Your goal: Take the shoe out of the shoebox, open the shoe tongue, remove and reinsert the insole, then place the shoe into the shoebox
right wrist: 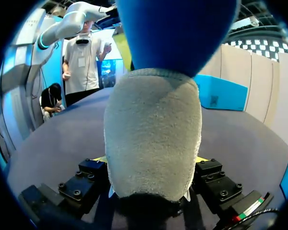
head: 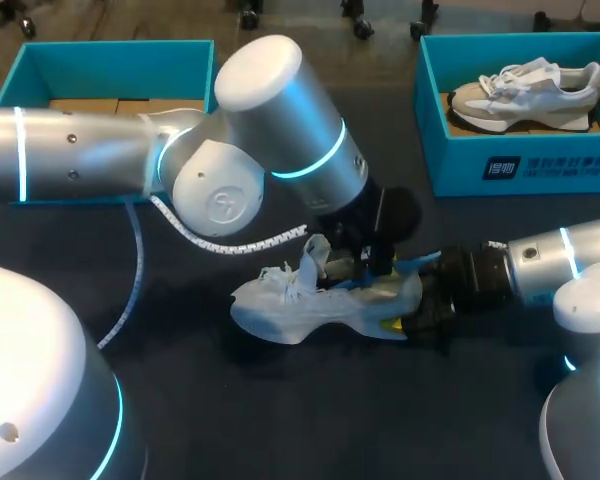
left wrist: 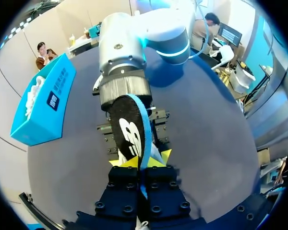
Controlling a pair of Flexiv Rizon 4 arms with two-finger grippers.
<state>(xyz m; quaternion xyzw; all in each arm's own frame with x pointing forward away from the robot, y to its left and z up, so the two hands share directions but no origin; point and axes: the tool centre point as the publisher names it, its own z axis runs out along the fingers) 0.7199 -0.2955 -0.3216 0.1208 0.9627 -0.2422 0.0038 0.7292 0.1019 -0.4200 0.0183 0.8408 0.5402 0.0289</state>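
Note:
A white and grey shoe [head: 300,305] stands upright mid-table, toe to the left. My right gripper [head: 412,316] is shut on its heel; in the right wrist view the grey suede heel [right wrist: 153,134] fills the space between the fingers of that gripper [right wrist: 152,160]. My left gripper [head: 370,262] hangs over the shoe's opening. In the left wrist view its yellow tips [left wrist: 143,162] are pinched together on the edge of the blue-and-black insole [left wrist: 129,127], which stands up out of the shoe. The insole's blue underside [right wrist: 173,28] rises above the heel.
A teal shoebox [head: 520,165] at the back right holds a second light shoe [head: 525,95]. Another teal shoebox [head: 40,70] stands at the back left with cardboard inside. A white cable [head: 140,270] hangs from my left arm over the table.

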